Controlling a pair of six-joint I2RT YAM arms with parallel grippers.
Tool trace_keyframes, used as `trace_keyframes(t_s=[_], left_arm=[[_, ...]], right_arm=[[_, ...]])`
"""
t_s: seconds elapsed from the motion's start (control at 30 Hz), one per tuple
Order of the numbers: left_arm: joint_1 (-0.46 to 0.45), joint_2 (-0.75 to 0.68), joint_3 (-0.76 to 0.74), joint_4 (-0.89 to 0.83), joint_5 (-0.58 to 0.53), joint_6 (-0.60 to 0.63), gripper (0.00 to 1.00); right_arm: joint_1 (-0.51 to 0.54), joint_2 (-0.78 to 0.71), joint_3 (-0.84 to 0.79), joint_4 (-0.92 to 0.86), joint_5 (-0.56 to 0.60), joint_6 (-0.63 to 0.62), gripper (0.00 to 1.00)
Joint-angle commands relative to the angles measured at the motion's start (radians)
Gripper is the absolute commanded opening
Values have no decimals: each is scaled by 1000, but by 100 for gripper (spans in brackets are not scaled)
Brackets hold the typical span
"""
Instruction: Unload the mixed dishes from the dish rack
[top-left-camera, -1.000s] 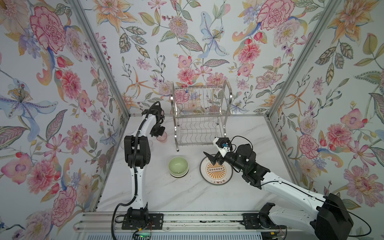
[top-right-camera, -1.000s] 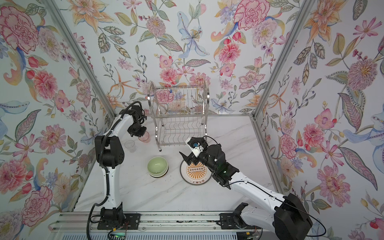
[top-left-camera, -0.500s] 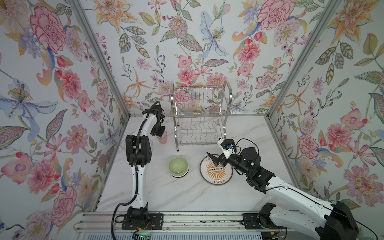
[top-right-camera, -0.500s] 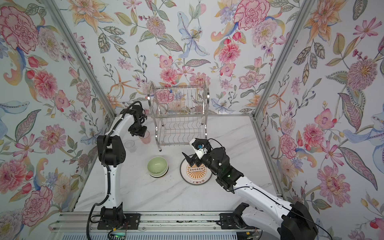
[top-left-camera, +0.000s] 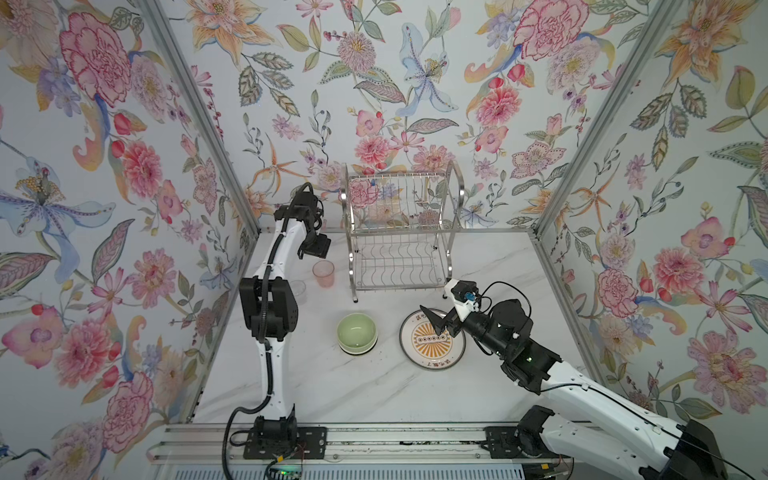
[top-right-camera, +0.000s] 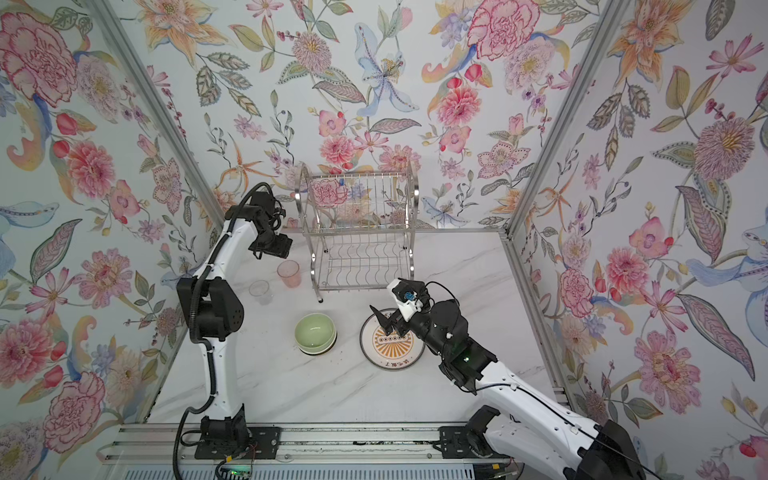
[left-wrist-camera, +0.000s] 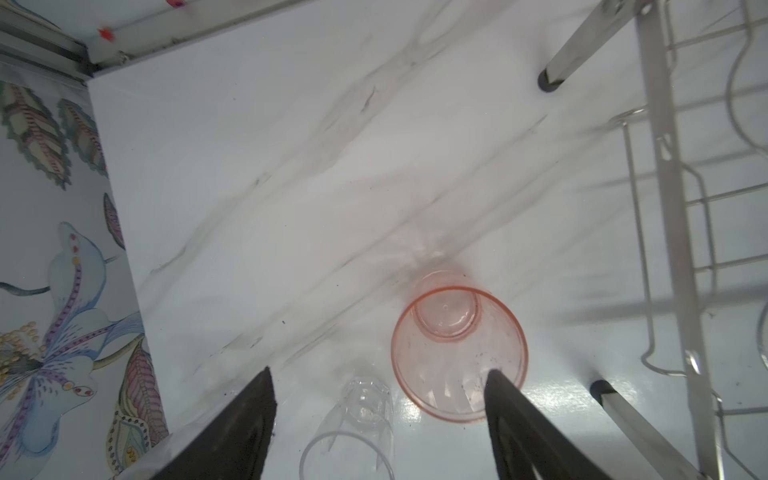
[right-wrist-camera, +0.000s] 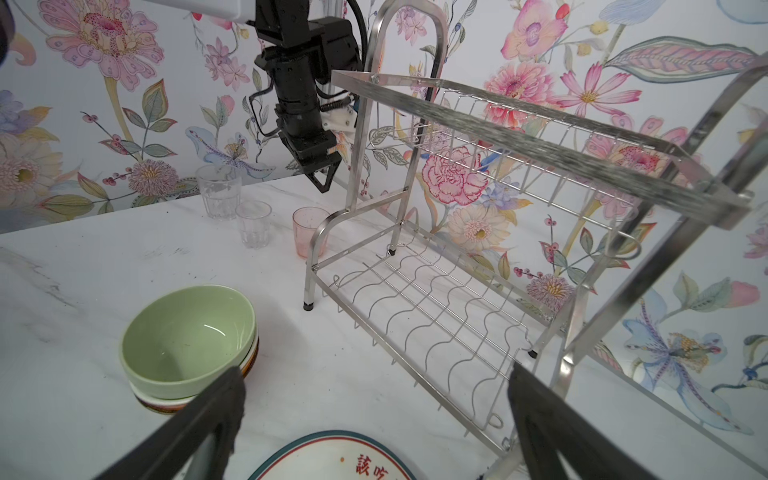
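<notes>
Overhead, in both top views, the left gripper (top-left-camera: 318, 249) (top-right-camera: 272, 248) hangs above the pink cup (top-left-camera: 323, 273) (top-right-camera: 289, 273), but its jaws are hard to read from there. The left wrist view settles it. The gripper (left-wrist-camera: 378, 370) is spread wide with nothing between its fingers (left-wrist-camera: 249, 419). The pink cup (left-wrist-camera: 459, 353) stands upright on the table (left-wrist-camera: 291, 166) below, and one fingertip crosses its rim in the picture. The right wrist view shows a clear gap between the left gripper (right-wrist-camera: 324, 178) and the pink cup (right-wrist-camera: 309, 230).

The right gripper (top-left-camera: 434, 322) (top-right-camera: 384, 323) (right-wrist-camera: 374, 378) is likewise wide open and empty. It hovers over the far edge of the plate (top-left-camera: 430, 355) (top-right-camera: 390, 353) (right-wrist-camera: 332, 457), which lies flat on the table in front of the rack (top-left-camera: 399, 232) (top-right-camera: 357, 232) (right-wrist-camera: 457, 291).

The green bowl (top-left-camera: 356, 332) (top-right-camera: 314, 332) sits near the plate, apart from it. The right wrist view shows that the green bowl (right-wrist-camera: 187, 332) is nested on other bowls, whose white and orange-brown rims show beneath.

A clear cup (top-right-camera: 260, 291) (left-wrist-camera: 357, 415) (right-wrist-camera: 253, 224) stands just beside the pink cup. In a top view the left arm (top-left-camera: 270, 299) hides part of the clear cup (top-left-camera: 298, 286). A taller glass (right-wrist-camera: 218, 195) behind it, near the wall, shows only in the right wrist view.

The pink cup stands just beside the rack's front leg. In the right wrist view the rack's side frame crosses in front of the pink cup.
</notes>
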Motion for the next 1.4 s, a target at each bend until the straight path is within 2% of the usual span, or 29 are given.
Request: trace_keyframes(t_s=[0.0, 0.13, 0.27, 0.4, 0.53, 0.67, 0.77, 0.97, 1.03, 1.17, 1.37], left_arm=[[-20, -159, -103, 117, -2, -18, 82], [-57, -330, -322, 306, -59, -4, 90], [-90, -550, -663, 602, -82, 0, 99], [-90, -778, -979, 841, -151, -26, 99], [-90, -981, -1295, 1124, -169, -14, 99], [-91, -1164, -1624, 1447, -153, -10, 99], [-91, -1242, -1790, 1588, -153, -17, 99], [-95, -1239, -1935, 1706, -200, -42, 99], [-95, -1215, -1981, 1803, -232, -39, 99], [-95, -1125, -2063, 1996, -290, -15, 99], [-93, -970, -2117, 2231, -307, 12, 99]], right_arm=[[-32, -36, 12, -82, 33, 84, 99], [-70, -66, 6, -109, 40, 148, 99], [-136, -78, 7, -145, 70, 178, 99], [-194, -86, 1, -181, 134, 185, 99], [-262, -92, -32, -194, 189, 185, 99], [-330, -104, -115, -128, 223, 178, 99], [-378, -110, -195, -43, 244, 177, 99], [-469, -101, -387, 292, 390, 168, 99], [-506, -61, -409, 338, 411, 178, 99], [-574, 41, -426, 405, 403, 194, 99], [-632, 231, -465, 645, 327, 194, 99]])
